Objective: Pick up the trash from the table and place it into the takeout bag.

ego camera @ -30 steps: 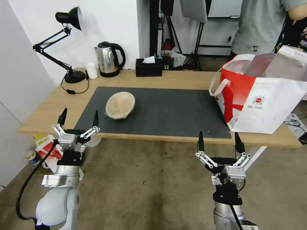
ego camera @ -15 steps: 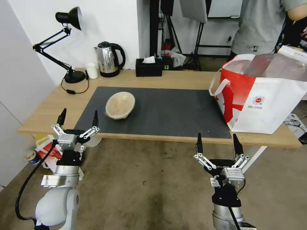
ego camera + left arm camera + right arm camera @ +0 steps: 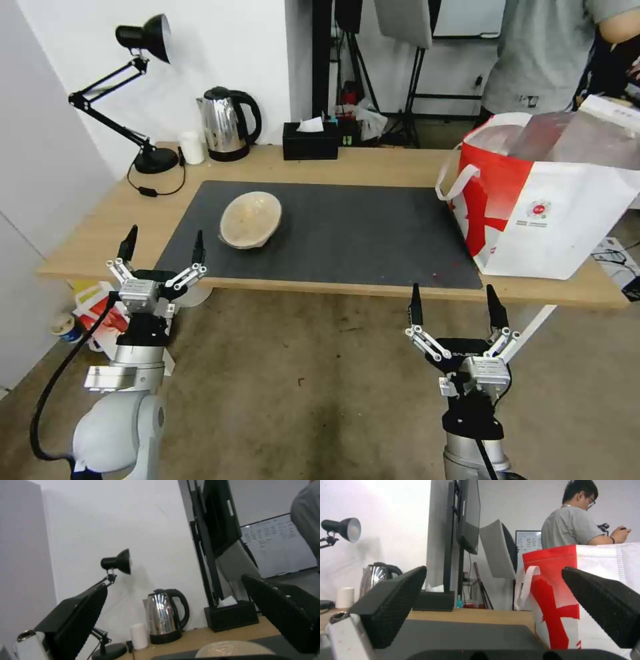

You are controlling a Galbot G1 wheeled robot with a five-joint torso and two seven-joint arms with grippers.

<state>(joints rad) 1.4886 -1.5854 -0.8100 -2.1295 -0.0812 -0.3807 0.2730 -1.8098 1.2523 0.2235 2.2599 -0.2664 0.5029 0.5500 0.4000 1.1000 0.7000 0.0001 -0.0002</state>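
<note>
Here both the left tool and right tool hang spread wide and empty, in front of the table's near edge. The shallow beige bowl lies tilted on the mat, its opening facing up.

The head view looks forward and down from above onto the long light-wood worktop. Each wrist view sits low, near worktop height, facing the back wall between its own gripper's black fingers. All three share the shiny steel kettle with black handle; the right wrist view and head view share the large white-and-red takeout bag.
</note>
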